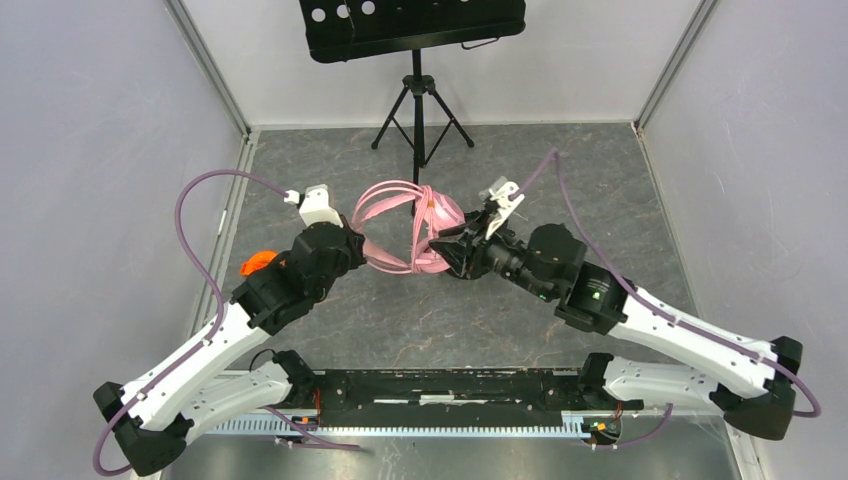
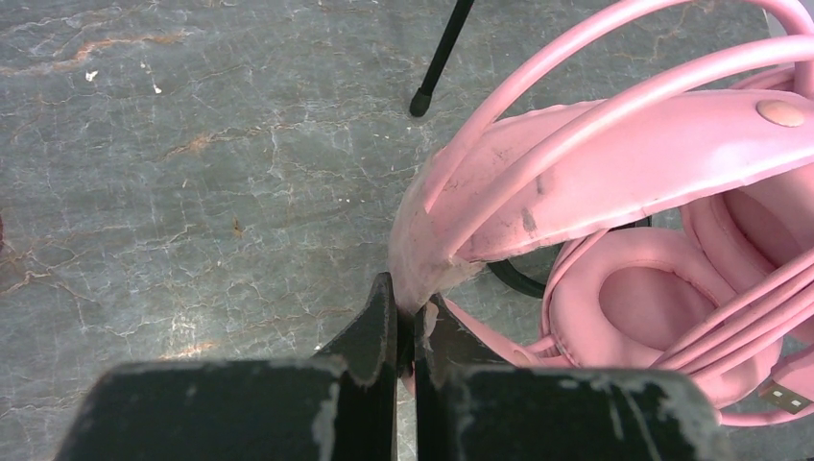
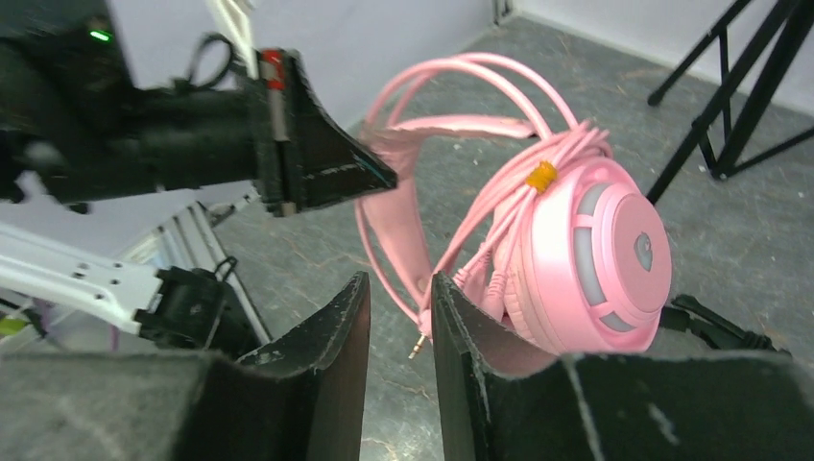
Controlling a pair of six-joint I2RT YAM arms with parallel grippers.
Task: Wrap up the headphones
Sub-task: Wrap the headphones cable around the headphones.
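Well, the pink headphones (image 1: 405, 225) hang in the air between the two arms, their headband (image 2: 576, 163) pinched tight in the left tool (image 2: 408, 309). The right tool (image 3: 400, 317), facing the cable-wound earcup (image 3: 595, 254), stands narrowly open and empty. The loose jack plug (image 3: 419, 344) dangles just beyond its gap.

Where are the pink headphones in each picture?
Top external: the pink headphones sit mid-picture, below the music stand.
Left wrist: they fill the right half.
Right wrist: centre-right, one round cup facing the camera.
Shared landmark: the music stand's black tripod legs.
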